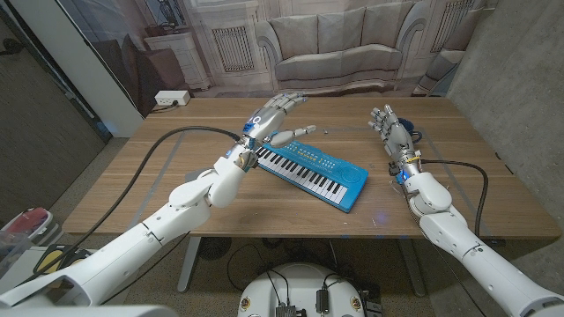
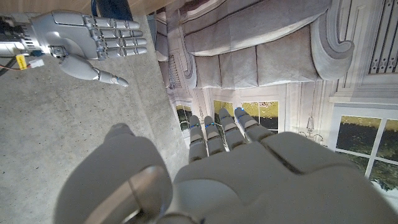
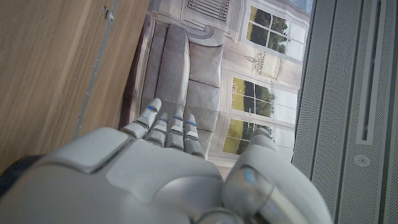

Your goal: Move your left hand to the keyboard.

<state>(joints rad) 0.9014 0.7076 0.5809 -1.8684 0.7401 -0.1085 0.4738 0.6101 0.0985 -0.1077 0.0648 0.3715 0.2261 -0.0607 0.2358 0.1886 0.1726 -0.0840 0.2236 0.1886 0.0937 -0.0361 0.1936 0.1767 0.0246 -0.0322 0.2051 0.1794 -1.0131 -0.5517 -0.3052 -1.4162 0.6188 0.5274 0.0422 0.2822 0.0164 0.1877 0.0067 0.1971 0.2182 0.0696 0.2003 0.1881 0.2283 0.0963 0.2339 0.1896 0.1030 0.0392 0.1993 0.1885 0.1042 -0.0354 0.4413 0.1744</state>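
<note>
A small blue keyboard (image 1: 314, 173) with white and black keys lies slantwise at the middle of the wooden table (image 1: 176, 185). My left hand (image 1: 274, 120) hovers above the keyboard's far left end, fingers spread and reaching away from me, holding nothing. My right hand (image 1: 390, 129) stands to the right of the keyboard, apart from it, fingers straight and empty. In the left wrist view my left hand (image 2: 249, 168) has its fingers held straight, and the right hand (image 2: 93, 40) appears across from it. The right hand (image 3: 168, 168) in its own wrist view has straight fingers above the table.
A dark blue object (image 1: 411, 132) lies on the table just behind my right hand. Black cables (image 1: 150, 163) run along both arms. A white box (image 1: 171, 98) sits on the table's far left corner, before a backdrop picturing a sofa.
</note>
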